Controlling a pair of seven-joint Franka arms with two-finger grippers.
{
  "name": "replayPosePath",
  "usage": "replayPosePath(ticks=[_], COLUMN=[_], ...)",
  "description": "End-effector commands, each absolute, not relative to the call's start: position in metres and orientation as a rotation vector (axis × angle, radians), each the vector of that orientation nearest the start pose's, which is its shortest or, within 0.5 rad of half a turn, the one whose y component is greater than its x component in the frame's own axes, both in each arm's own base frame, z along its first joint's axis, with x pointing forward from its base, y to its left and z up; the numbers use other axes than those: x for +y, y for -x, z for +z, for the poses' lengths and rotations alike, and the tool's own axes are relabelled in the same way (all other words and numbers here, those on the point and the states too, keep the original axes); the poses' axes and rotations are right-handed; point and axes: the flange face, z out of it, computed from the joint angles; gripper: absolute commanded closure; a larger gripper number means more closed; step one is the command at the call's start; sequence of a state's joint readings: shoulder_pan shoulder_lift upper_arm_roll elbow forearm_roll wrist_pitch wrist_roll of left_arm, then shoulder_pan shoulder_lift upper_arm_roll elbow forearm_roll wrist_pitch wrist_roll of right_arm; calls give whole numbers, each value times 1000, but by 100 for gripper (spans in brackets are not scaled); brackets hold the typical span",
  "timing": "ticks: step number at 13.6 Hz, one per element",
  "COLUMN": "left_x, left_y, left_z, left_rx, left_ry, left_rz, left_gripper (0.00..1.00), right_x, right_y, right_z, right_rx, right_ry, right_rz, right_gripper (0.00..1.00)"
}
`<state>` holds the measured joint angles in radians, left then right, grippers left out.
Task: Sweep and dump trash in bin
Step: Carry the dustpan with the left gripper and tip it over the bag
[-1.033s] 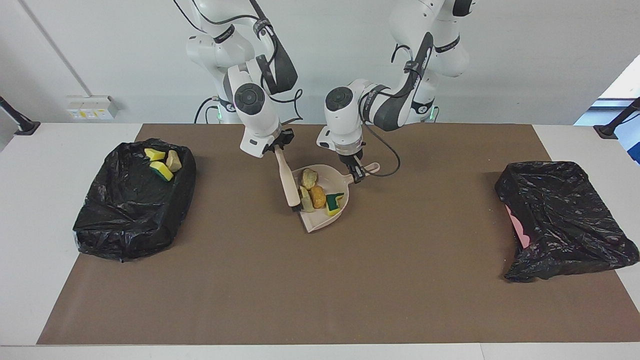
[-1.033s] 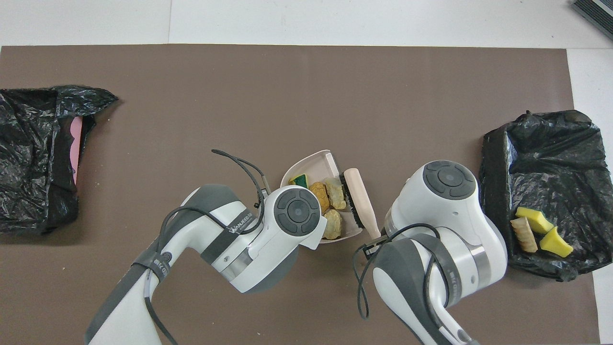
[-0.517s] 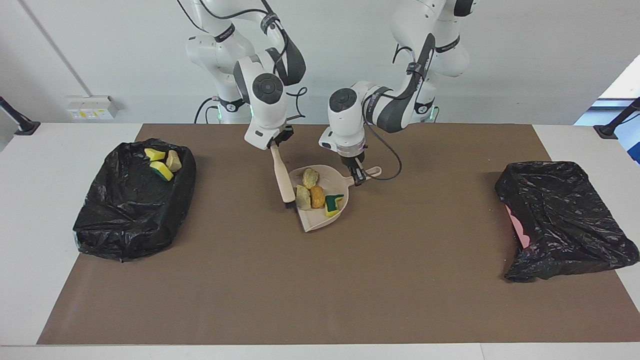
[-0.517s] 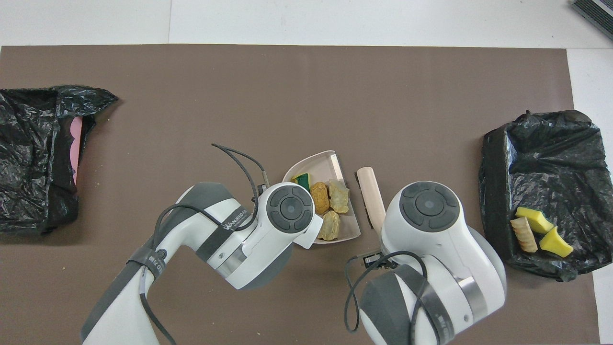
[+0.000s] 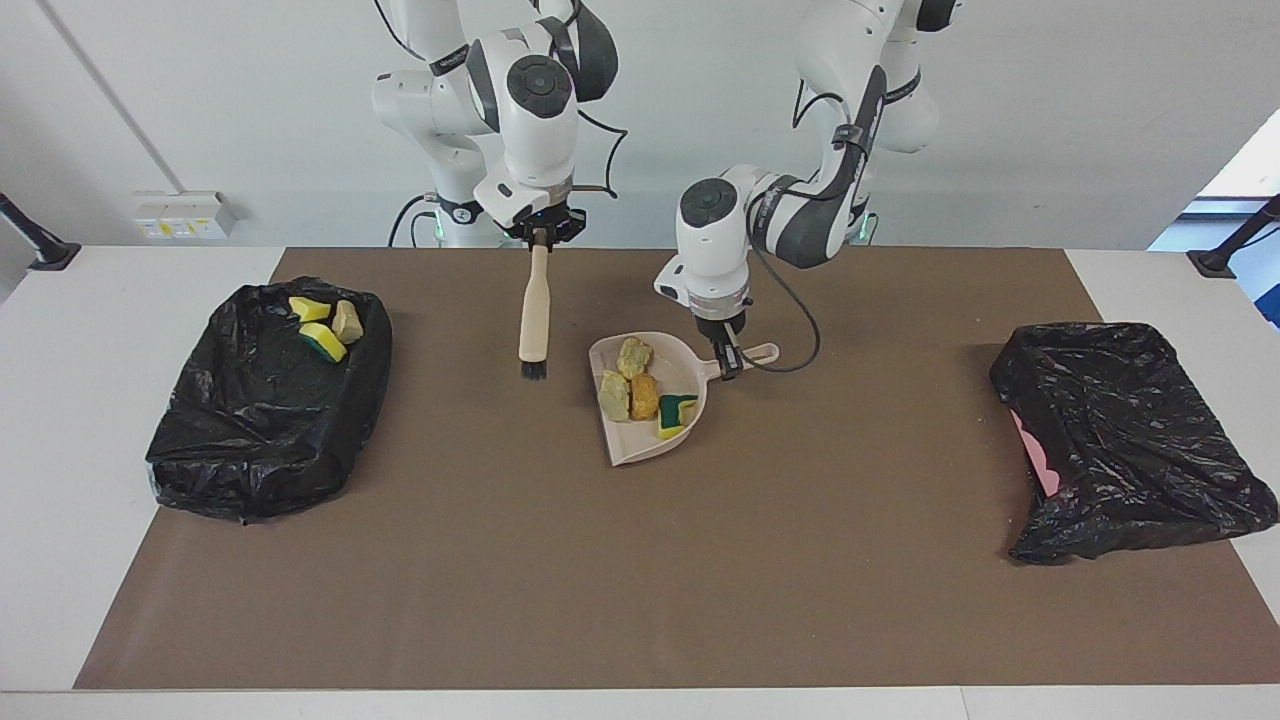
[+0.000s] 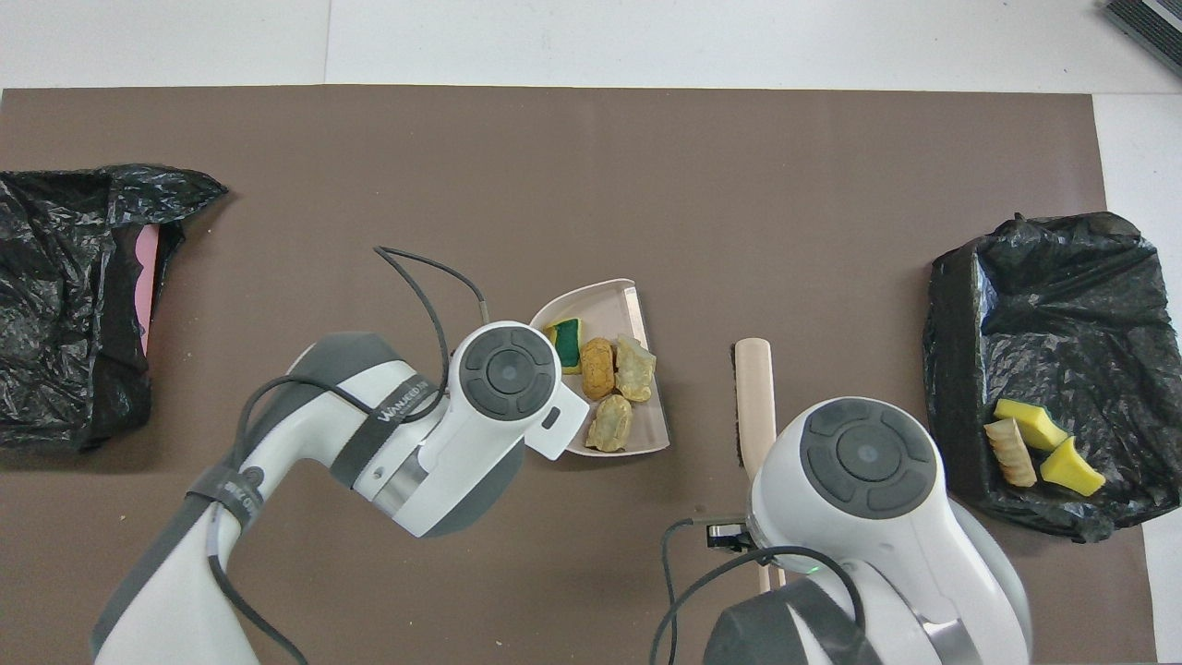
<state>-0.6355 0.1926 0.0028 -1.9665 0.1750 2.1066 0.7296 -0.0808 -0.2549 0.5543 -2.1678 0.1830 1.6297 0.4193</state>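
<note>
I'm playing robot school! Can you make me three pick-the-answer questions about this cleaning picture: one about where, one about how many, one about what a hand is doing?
1. Where is the green-backed sponge scrap?
A in the dustpan
B on the bare mat
C in the covered bin

2. How many trash pieces lie in the open bin?
A one
B three
C six

3. What is the right hand doing?
A hanging open
B holding the brush
C holding a bag

Answers: 1 A, it lies in the dustpan. 2 B, three pieces show. 3 B, it grips the brush handle.
</note>
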Motion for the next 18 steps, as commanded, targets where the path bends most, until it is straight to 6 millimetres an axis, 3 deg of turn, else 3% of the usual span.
replayPosePath(ticks=[1,2,5,8,10,13,16,18], left_x=[-287,-258,-165,-70,-8,88,173,228], left_y=[-494,-503,-523,-539,-546,-543,-537,-532], left_z=[422,439,478,500,512,524,541,555], left_rx=[2007,2001,2045,1980,1977,2017,1883,1770], left_ry=[2219,2221,2181,2291,2304,2324,2415,2451], left_rz=[44,47,77,89,74,11,-22,-23], left_gripper=[100,100,100,100,100,100,100,100], right_x=[241,248,292,310,316,321,335,336], right_y=[-366,-362,-340,-315,-310,-298,-286,-285], right_z=[454,449,432,396,379,355,331,329], right_rx=[76,119,51,56,89,86,85,76], right_ry=[3178,3183,3108,3119,3112,3120,3118,3115], right_rz=[493,483,492,484,494,485,483,487], right_gripper=[100,100,100,100,100,100,100,100])
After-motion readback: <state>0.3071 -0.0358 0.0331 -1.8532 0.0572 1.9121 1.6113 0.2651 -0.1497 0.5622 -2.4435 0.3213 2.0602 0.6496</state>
